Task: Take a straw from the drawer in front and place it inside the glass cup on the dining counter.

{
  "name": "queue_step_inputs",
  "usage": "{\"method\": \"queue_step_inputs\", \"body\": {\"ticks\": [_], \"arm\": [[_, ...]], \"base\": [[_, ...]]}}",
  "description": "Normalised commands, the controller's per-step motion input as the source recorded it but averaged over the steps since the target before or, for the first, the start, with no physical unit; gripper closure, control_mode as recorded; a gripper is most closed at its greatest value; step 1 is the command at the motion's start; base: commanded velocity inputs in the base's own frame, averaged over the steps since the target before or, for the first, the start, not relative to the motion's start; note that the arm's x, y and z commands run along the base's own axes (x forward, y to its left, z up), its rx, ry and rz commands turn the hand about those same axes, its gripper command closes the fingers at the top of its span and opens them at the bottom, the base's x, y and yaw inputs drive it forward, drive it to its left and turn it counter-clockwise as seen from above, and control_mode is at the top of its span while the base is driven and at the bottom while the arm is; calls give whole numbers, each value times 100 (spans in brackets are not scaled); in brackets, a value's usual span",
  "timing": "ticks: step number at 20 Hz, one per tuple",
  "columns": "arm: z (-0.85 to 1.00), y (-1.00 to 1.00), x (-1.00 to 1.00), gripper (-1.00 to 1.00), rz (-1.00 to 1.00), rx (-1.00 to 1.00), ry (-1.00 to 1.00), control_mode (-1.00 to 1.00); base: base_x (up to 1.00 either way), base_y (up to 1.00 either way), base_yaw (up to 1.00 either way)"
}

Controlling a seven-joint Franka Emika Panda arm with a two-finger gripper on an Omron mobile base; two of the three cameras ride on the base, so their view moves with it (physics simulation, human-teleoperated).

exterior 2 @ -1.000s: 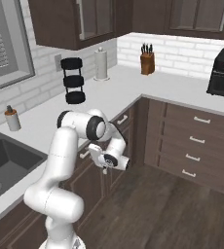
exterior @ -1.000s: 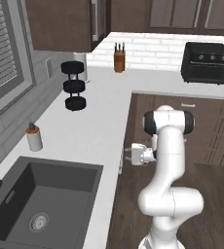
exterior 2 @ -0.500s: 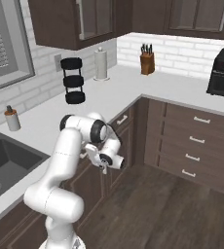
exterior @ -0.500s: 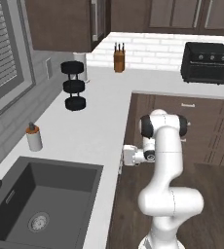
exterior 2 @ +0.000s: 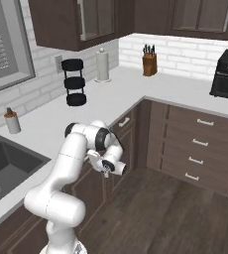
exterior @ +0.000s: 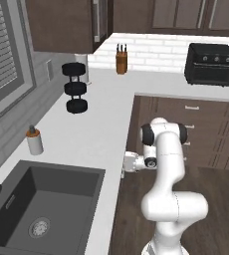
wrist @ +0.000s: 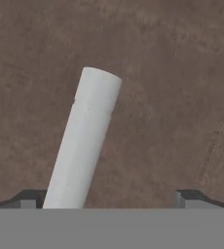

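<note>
Your gripper point(wrist: 109, 197) stood wide, holding nothing. Drawer point(wrist: 172, 87) front lay straight ahead, close up. Its pale handle point(wrist: 84, 146) ran tilted between fingertips point(wrist: 28, 198), nearer left one.

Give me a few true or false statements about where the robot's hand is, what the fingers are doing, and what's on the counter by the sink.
1. The fingers are spread wide apart. True.
2. A pale drawer handle lies between the fingers against the dark wood drawer front. True.
3. The gripper is clamped on a straw. False: it is open and holds nothing.
4. The hand is raised above the counter top. False: it sits low, at the cabinet fronts below the white counter edge.
5. A knife block stands near the back wall. True.
6. The sink is full of dishes. False: its basin is bare.
</note>
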Motion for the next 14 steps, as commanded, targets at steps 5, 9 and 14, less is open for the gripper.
{"method": "queue_step_inputs", "body": {"ticks": [5,9,14], "arm": [[-24,13,31,100,0,0,0,-100],[-4,19,7,100,-1,0,0,-100],[0,-13,-1,100,-8,-2,0,-100]], "base": [[0,0,0],[0,0,0],[0,0,0]]}}
